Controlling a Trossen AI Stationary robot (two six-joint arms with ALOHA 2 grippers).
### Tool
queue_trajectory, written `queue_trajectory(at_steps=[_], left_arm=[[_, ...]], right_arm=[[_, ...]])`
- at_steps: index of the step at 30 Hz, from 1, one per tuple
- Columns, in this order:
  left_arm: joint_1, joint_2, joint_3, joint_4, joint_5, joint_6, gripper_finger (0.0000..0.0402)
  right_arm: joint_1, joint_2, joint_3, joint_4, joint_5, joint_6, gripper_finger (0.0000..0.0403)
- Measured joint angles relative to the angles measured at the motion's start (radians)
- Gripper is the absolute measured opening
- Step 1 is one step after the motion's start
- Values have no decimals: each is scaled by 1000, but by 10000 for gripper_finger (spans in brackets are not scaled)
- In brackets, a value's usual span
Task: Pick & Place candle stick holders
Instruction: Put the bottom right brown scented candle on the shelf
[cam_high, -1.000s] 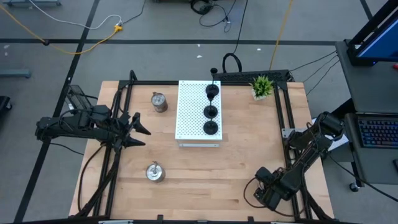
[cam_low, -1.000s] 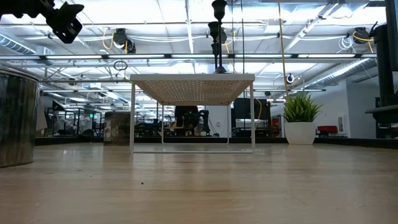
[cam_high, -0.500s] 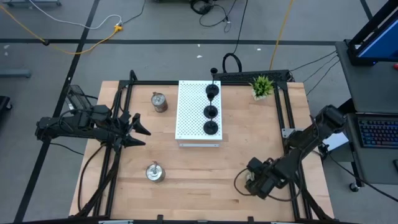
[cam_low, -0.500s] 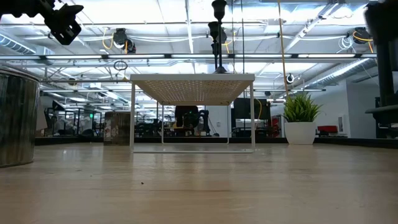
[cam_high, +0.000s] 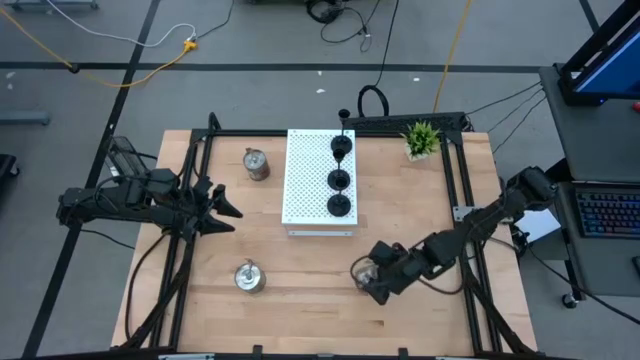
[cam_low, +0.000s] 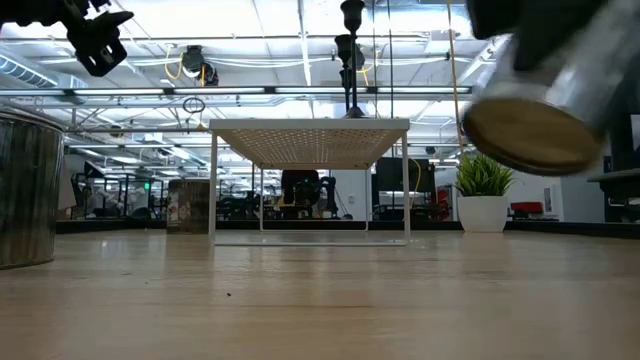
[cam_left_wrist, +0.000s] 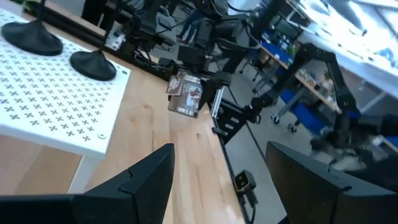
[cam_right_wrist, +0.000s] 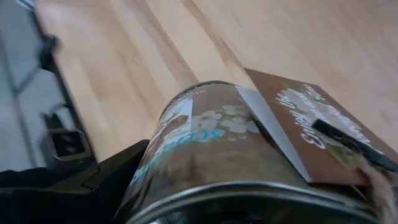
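Swung inward across desk, right claw clamped on silver holder; left claw spread, idle.

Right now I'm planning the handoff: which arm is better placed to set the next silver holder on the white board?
Right. The right gripper already holds a silver holder, raised off the table just in front of the white board. The left gripper hangs open and empty beside the board.

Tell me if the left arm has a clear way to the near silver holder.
Probably yes: the left gripper hovers open, and bare table lies between it and the silver holder. Nothing stands between.
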Motion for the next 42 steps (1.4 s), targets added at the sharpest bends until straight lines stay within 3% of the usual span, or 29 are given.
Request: queue_trajectory(at_steps=[7, 16, 28, 34, 42], left_arm=[[0, 7, 0, 36, -77, -161, 257], [-11, 60, 0, 214, 19, -177, 257], [-165, 355, 19, 360, -96, -201, 257], [-270, 543, 175, 289, -179, -137, 257], [-348, 813, 543, -102, -269, 12, 257]], right_arm=[[-74, 0, 0, 155, 1, -121, 350], [-129, 0, 108, 189, 30, -278, 350], [-132, 0, 191, 184, 79, -340, 350], [-132, 6, 192, 179, 58, -337, 350], [-132, 24, 192, 222, -10, -347, 350]])
